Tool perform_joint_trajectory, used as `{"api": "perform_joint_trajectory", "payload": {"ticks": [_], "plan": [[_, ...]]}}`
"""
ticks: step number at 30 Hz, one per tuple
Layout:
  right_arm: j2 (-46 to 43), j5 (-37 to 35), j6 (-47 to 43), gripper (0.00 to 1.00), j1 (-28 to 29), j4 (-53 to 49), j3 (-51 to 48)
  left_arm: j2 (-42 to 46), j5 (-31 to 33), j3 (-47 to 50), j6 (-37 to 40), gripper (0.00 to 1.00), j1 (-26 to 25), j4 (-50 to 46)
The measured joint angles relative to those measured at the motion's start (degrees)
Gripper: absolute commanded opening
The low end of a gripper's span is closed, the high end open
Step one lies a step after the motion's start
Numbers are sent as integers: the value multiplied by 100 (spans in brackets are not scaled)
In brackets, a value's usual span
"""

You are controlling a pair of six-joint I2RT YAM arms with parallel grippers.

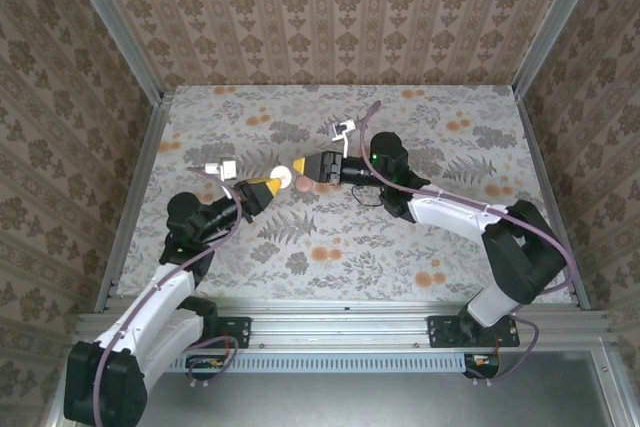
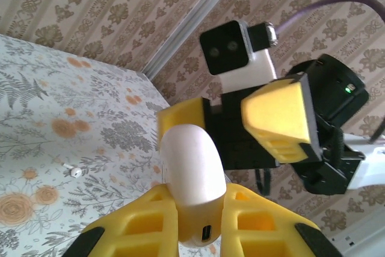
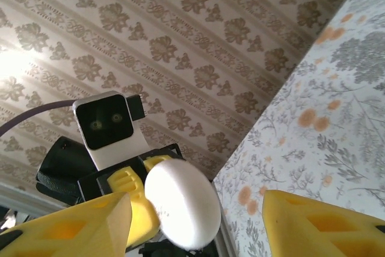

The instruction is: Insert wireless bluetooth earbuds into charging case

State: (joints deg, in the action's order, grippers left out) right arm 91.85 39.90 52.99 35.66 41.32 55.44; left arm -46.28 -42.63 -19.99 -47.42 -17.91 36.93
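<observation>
left hand: your left hand (image 1: 272,186) is clamped on the charging case (image 2: 191,179). It grips the end with the charge port, and the rounded end sticks out free.
right hand: open. Your right hand (image 1: 301,168) faces the left one nose to nose, with one finger on each side of the case's free end. There's a clear gap on one side. On the other side I can't tell whether the finger touches.
case axis: in the top view the long axis runs roughly 8 to 2 o'clock, in line with both hands. The case sits at 2 o'clock from the left hand and at 8 o'clock from the right.
lid: looks shut, no open seam in either wrist view.
earbud: one tiny white earbud (image 2: 75,171) lies loose on the worktop (image 1: 400,237). In the left wrist view it's at about 9 o'clock from the case, well apart from both hands.
nearer arm: neither hand is near the earbud, both are at the case. The right is the free one, so I'd expect the pick to fall to it.
key relation: the right fingers straddle the free end across the axis while the left holds the base. I read this as lid opening, with insertion not started.
risk: if you close off-axis, the case may twist in the left grip.
</observation>
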Motion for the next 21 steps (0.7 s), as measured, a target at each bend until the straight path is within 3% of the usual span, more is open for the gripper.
{"api": "perform_joint_trajectory", "payload": {"ticks": [17,21], "plan": [[-232,1434,-927,59,-11,96,146,-50,-181,-345,15,11,-380,361],[-409,1589,-1137,54,-48,-28,146,-138,-254,-439,63,11,-509,514]]}}
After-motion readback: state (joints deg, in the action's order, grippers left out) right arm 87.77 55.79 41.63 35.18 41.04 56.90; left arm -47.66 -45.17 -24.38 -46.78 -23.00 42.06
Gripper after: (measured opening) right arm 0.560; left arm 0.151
